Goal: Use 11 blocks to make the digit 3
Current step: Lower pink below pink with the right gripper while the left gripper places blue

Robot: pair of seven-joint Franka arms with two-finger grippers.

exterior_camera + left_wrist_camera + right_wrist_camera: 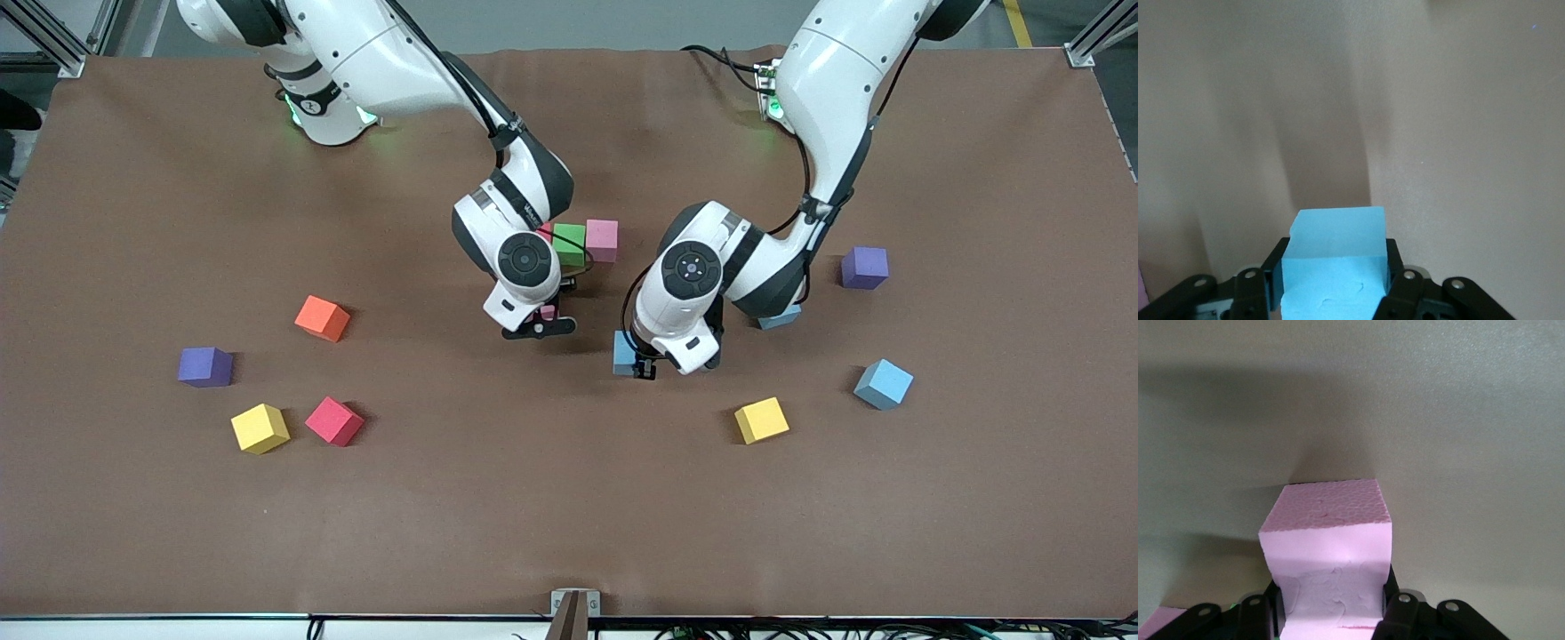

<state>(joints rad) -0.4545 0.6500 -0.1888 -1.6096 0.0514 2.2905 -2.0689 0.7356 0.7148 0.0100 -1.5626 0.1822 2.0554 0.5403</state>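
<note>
My right gripper (544,316) is shut on a pink block (548,311), low over the table's middle; in the right wrist view the gripper (1331,595) clamps the pink block (1328,547) on both sides. My left gripper (638,363) is shut on a light blue block (624,351); the left wrist view shows the gripper (1335,268) around that block (1335,247). A green block (569,243) and a pink block (602,239) touch in a row just past the right gripper, with a red one (545,232) mostly hidden by the arm.
Loose blocks: light blue (884,384), a second light blue (782,318) half under the left arm, yellow (761,420), yellow (260,428), red (334,420). An orange cube (322,317) and two purple cubes (205,366) (864,268) also lie about.
</note>
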